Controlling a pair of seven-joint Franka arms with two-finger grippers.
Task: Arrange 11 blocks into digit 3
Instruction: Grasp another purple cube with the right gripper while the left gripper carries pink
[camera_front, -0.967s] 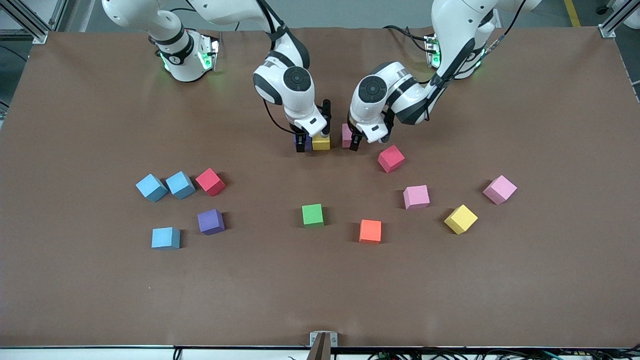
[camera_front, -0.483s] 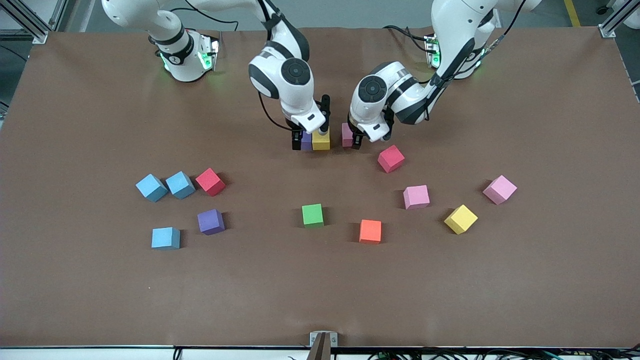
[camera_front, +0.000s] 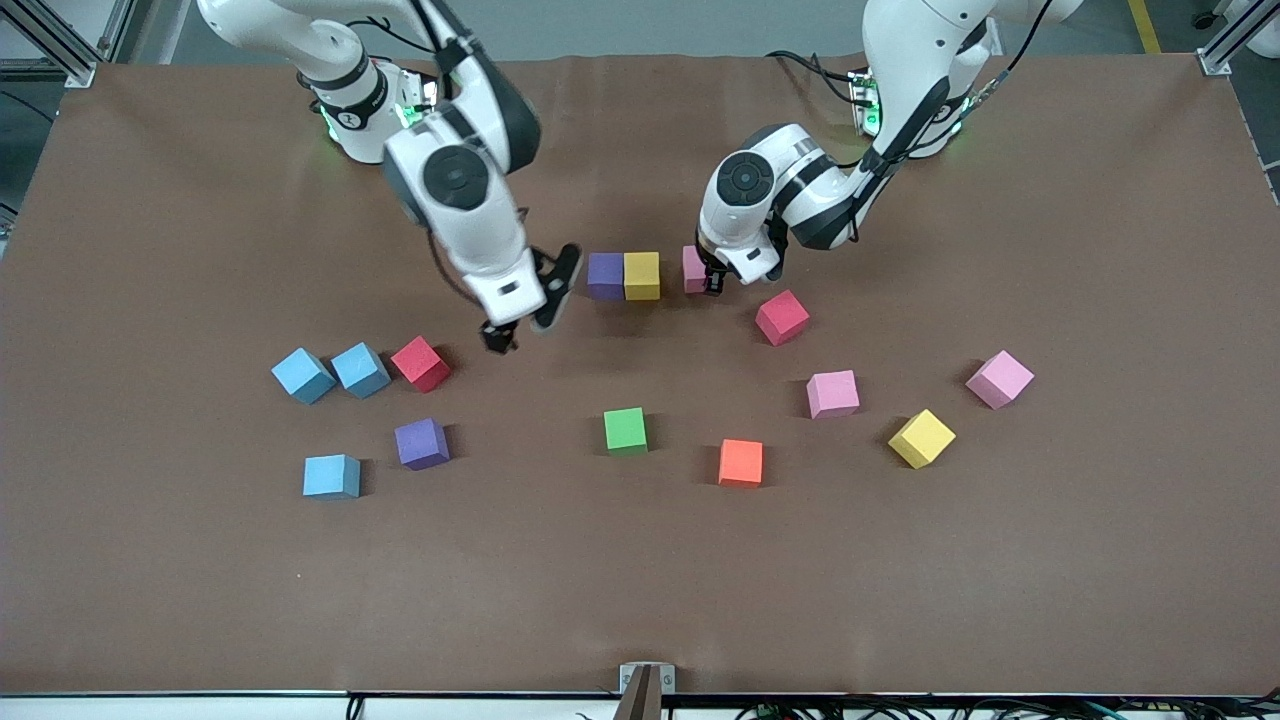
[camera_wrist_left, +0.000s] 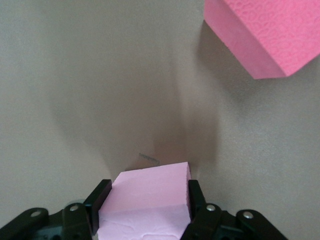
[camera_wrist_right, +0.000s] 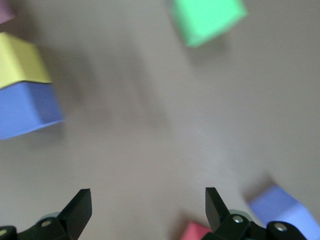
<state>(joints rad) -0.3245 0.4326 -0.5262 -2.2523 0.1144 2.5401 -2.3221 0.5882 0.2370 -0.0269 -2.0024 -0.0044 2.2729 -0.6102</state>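
A purple block (camera_front: 605, 276) and a yellow block (camera_front: 642, 275) sit touching in a row. My left gripper (camera_front: 705, 278) is shut on a pink block (camera_front: 692, 268), low at the table, a small gap from the yellow one. In the left wrist view the pink block (camera_wrist_left: 147, 200) fills the space between the fingers of the left gripper (camera_wrist_left: 147, 197). My right gripper (camera_front: 525, 315) is open and empty, in the air over bare table between the purple block and a red block (camera_front: 420, 363). The right wrist view shows the right gripper (camera_wrist_right: 147, 207) wide open.
Loose blocks lie nearer the front camera: three blue (camera_front: 302, 375) (camera_front: 360, 369) (camera_front: 331, 476), purple (camera_front: 421, 443), green (camera_front: 625, 430), orange (camera_front: 740, 462), two red (camera_front: 782, 317), two pink (camera_front: 833, 393) (camera_front: 999, 379), yellow (camera_front: 921, 438). One red block (camera_wrist_left: 270, 35) lies close to my left gripper.
My right gripper has let go of the purple and yellow pair, risen and swung toward the right arm's end of the table, open. My left gripper has just closed on the pink block.
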